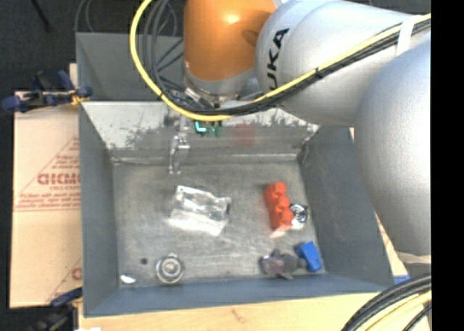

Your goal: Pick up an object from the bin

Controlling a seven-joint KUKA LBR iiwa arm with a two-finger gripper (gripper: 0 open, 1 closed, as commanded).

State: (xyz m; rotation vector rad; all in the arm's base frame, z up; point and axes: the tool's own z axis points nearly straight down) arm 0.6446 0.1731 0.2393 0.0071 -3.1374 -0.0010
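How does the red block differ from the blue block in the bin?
The red block is bigger and longer than the blue block. The red block lies mid-floor; the blue block sits nearer the front wall of the bin, beside a dark grey thing. Both lie loose on its right side.

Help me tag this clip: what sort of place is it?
Probably a robotics lab's bin-picking cell: a KUKA arm trailing cables reaches over a grey metal bin holding a few loose test pieces, such as a red block and a clear plastic piece.
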